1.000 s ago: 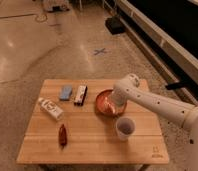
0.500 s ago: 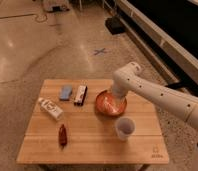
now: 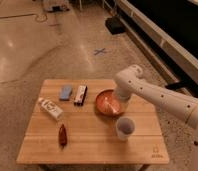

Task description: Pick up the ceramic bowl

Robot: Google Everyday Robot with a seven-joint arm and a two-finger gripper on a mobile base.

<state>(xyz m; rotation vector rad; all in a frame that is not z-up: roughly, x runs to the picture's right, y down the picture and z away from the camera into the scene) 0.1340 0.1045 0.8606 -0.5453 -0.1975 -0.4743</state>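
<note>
Where the white arm (image 3: pixel 159 97) reaches in from the right and bends down at its wrist, the gripper (image 3: pixel 121 102) sits at the right rim of the ceramic bowl (image 3: pixel 109 103), low over or against that edge; contact cannot be confirmed. Ceramic bowl: round, shallow, orange-red with pale streaks inside, standing upright on the wooden table (image 3: pixel 92 140), right of centre, toward the far half. Being round, it offers no long axis; the relation that matters is that its body lies to the left of the gripper, so a rim grasp on the near right wall looks like the likely step. Gripper state: hidden behind the wrist housing, cannot be judged. Whitish cup (image 3: pixel 124 128): just in front of the bowl, near the arm, a probable obstacle. Other items, well apart to the left: blue packet (image 3: pixel 66 92), dark bar (image 3: pixel 80 95), lying bottle (image 3: pixel 51 108), small red object (image 3: pixel 63 135). Bowl's right edge is partly covered by the arm.
</note>
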